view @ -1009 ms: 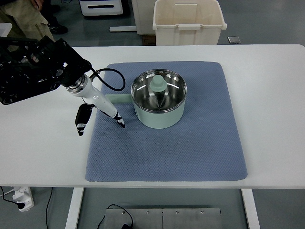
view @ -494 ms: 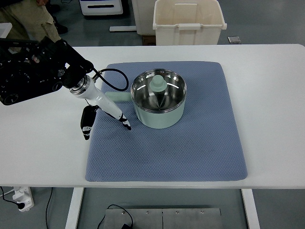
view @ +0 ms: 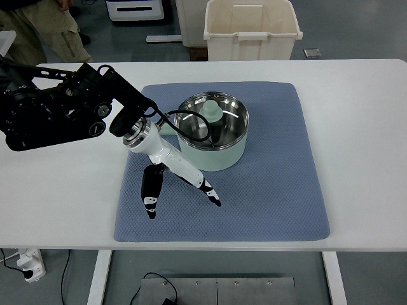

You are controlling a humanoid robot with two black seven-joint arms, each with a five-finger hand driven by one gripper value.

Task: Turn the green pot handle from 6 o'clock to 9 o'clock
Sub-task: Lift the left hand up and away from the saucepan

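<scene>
The green pot [view: 213, 152] stands on the blue mat [view: 273, 190], slightly left of the mat's middle. Its steel inside holds a green knob [view: 211, 110]. The pot's handle sticks out to the left, toward 9 o'clock, and is almost wholly hidden under my left wrist and a black cable [view: 191, 124]. My left hand [view: 183, 204] hovers over the mat in front of and to the left of the pot. It is open, with its white finger [view: 191, 175] and dark thumb [view: 150, 190] spread apart, and it holds nothing.
A cream plastic bin [view: 251, 28] stands on the floor behind the white table [view: 362, 127]. A person's legs [view: 38, 28] show at the top left. The bulky black left arm [view: 51, 111] covers the table's left part.
My left hand has swung right and toward the table's near edge, from beside the handle to in front of the pot. The pot has not moved.
</scene>
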